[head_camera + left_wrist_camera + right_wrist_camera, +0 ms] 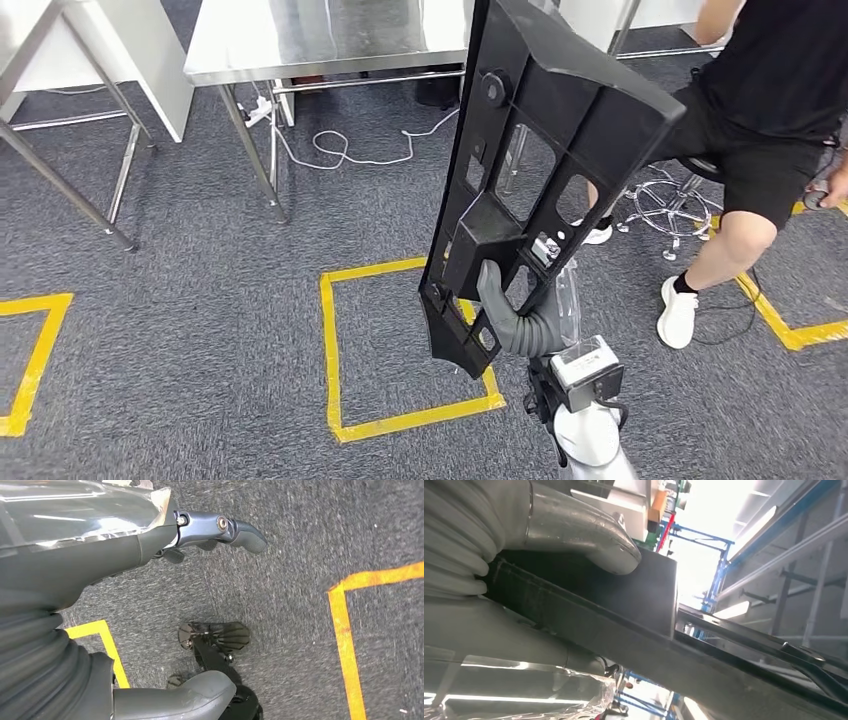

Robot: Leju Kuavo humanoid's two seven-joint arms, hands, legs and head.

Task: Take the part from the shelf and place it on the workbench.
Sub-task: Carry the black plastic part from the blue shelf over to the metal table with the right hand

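Carry step in hand: right hand [512,318] clamped on black part [540,170], part held upright and tilted above carpet. Left hand [150,605] hangs empty, fingers apart. Steel desk [320,40] well ahead; next move calls for walking closer, then laying part flat

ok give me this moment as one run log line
right robot hand: holds black part upright | left robot hand: empty, over carpet | steel workbench: ahead, part not placed
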